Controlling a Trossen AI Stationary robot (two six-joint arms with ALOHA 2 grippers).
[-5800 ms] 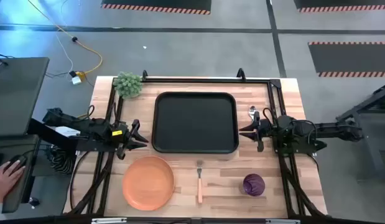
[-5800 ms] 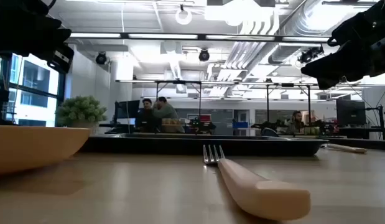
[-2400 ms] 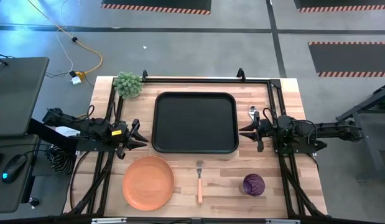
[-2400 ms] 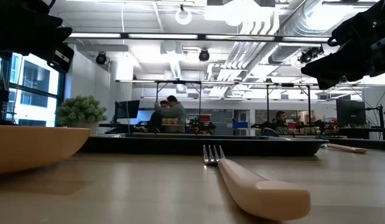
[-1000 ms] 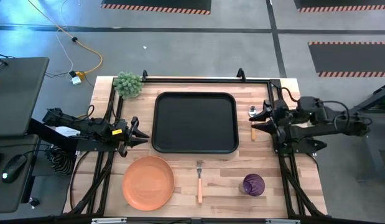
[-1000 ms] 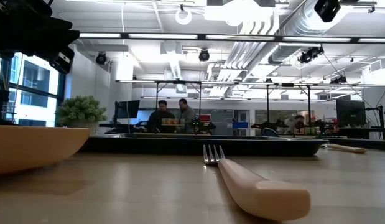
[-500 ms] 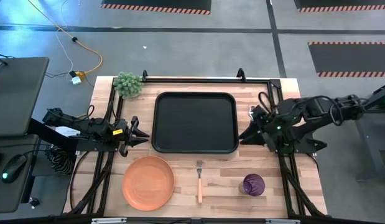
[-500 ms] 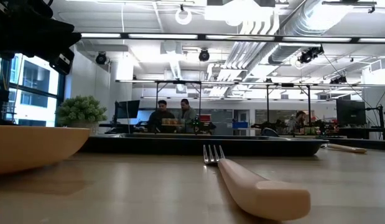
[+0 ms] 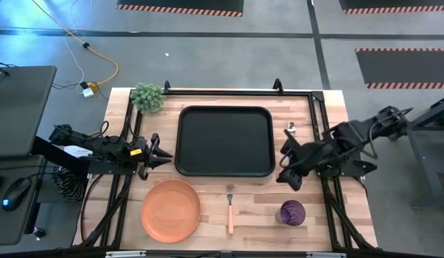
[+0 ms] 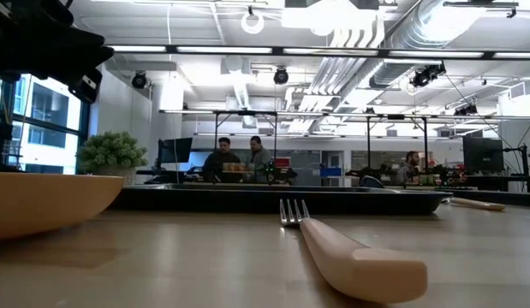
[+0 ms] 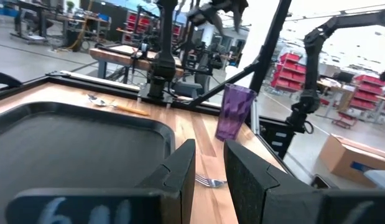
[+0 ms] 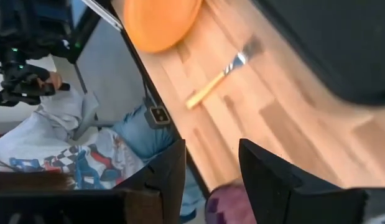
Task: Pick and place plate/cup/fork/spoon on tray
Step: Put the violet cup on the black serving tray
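Tray (image 9: 224, 140) bare; plate (image 9: 171, 210), fork (image 9: 230, 208), cup (image 9: 292, 213), spoon (image 9: 293, 130) unplaced. Right gripper (image 9: 287, 175) parted above cup (empty); left gripper (image 9: 163, 153) narrowly parted, idle.

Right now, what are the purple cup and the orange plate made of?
The cup looks like see-through plastic: light passes through its purple wall. The plate seems to be matte plastic, evenly orange with no shine, though glazed ceramic can't be ruled out.

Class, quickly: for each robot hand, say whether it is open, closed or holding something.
Left hand: fingers apart with a narrow gap, holding nothing.
Right hand: open, empty, above the table near the cup.
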